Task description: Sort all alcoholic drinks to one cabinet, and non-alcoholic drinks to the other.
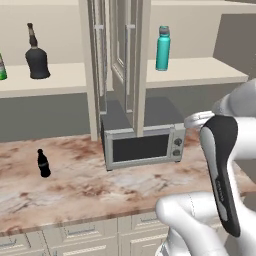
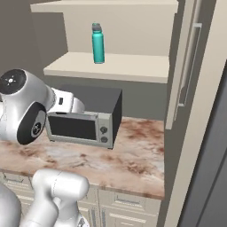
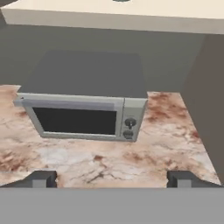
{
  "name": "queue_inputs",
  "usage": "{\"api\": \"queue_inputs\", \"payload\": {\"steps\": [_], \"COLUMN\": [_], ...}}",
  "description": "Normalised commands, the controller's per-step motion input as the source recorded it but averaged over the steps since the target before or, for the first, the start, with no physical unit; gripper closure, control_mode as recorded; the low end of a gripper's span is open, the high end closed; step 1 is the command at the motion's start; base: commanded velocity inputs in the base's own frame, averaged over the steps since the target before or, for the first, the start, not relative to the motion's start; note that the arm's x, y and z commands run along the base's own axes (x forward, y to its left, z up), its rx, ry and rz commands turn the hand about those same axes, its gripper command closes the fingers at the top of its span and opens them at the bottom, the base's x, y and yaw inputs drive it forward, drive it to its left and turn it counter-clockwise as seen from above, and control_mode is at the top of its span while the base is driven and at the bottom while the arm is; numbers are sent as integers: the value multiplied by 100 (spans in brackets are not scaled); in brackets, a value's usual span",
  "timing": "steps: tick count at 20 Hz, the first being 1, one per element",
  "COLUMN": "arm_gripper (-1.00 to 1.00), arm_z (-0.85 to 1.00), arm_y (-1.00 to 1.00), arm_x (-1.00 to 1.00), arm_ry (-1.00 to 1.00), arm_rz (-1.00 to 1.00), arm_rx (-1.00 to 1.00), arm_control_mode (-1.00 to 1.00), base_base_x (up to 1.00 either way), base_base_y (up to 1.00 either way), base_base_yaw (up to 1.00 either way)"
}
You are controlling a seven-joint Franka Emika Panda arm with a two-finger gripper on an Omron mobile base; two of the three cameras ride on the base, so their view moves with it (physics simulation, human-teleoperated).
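Arm: stood folded over the tabletop (image 1: 75, 185) edge, hand aimed at the microwave (image 3: 83, 118).
Claw (image 3: 111, 178): fingers spread wide apart, holding nothing, above bare marbled tabletop in front of the microwave.
Cola bottle (image 1: 43, 163): upright on the tabletop, well left of the microwave; seen in the left base view.
Squat black bottle (image 1: 36, 56): upright on the left cabinet shelf (image 1: 55, 80).
Green beer bottle (image 1: 2, 67): at the frame's left edge on that shelf, just beside the squat bottle.
Teal bottle (image 1: 162, 48): upright on the right cabinet shelf (image 2: 133, 68), above the microwave.
Cabinet doors (image 1: 120, 60): stood open, edge-on between the two shelves.
Room: grey wall, cream drawers below the tabletop.
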Motion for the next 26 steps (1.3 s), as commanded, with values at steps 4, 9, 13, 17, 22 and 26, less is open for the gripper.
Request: {"api": "queue_inputs", "payload": {"steps": [4, 9, 13, 17, 22, 26], "arm_gripper": [-100, -100, -100, -100, -100, -100], "arm_z": [-60, -47, -9, 0, 0, 0], "arm_y": [0, 0, 1, 0, 0, 0], "arm_x": [-73, -46, -10, 0, 0, 0], "arm_ry": [10, 12, 4, 0, 0, 0], "arm_rz": [0, 0, 0, 0, 0, 0], "arm_rx": [1, 0, 0, 0, 0, 0], "arm_control_mode": [-100, -100, 100, 100, 100, 100], "base_base_x": [0, 0, -56, -95, -62, -9], "base_base_y": [0, 0, 1, 30, 75, 100], "base_base_yaw": [0, 0, 0, 0, -2, -1]}}
